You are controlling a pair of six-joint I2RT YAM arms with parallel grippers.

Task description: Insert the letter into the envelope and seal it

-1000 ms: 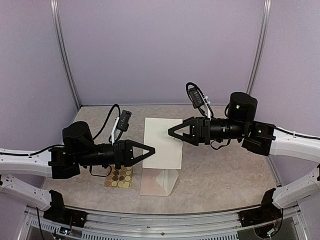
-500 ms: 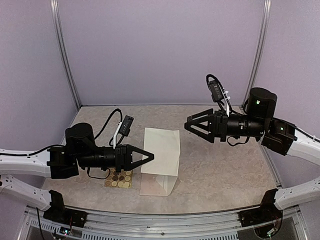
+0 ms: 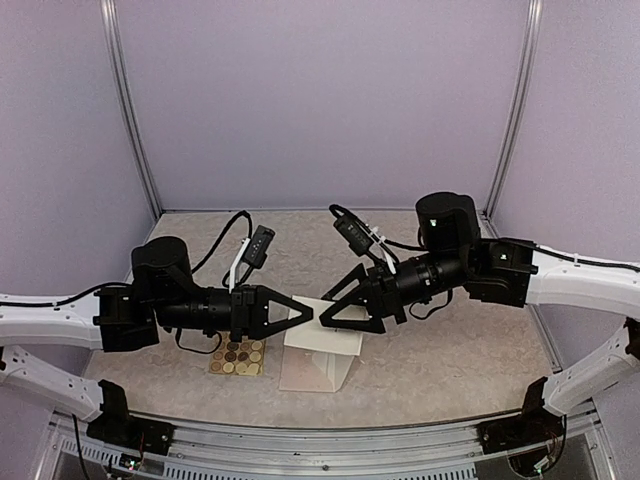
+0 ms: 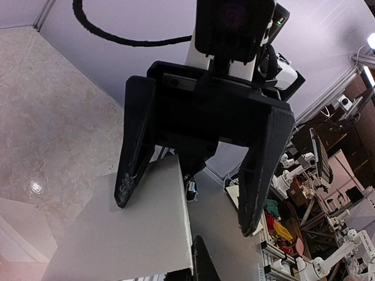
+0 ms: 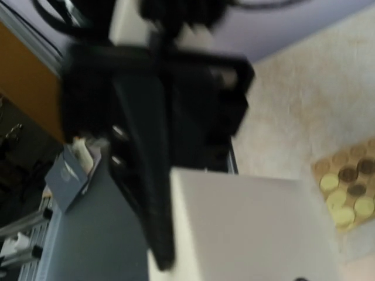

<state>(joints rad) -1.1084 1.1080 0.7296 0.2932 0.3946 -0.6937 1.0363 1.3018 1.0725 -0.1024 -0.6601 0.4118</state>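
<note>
1. The envelope (image 3: 312,372) lies flat on the table (image 3: 450,350) nearest the arm bases, unsealed and apparently empty. A sheet of round stickers (image 3: 238,356) lies just to its left.
2. The letter (image 3: 330,338) hangs above the envelope's far end, lifted off the table between the two arms.
3. The left gripper (image 3: 306,313) meets the letter's left edge with its fingers drawn together, and I judge it pinched onto the paper. In its wrist view the sheet runs out from beside one fingertip.
4. The right gripper (image 3: 335,318) faces it from the other side with its fingers spread wide. One finger lies against the sheet's far edge and nothing is clamped.
5. As for handling, the paper is light, thin and floppy. Held by one edge it will sag and twist, and a hard pinch or tug could crease or tear it.
6. The best hold is at the edges. A second pinch on the edge opposite the left gripper would keep the sheet taut for guiding it into the envelope's mouth.
7. The right wrist view is blurred but shows the left gripper's shut fingers at the letter's edge.
</note>
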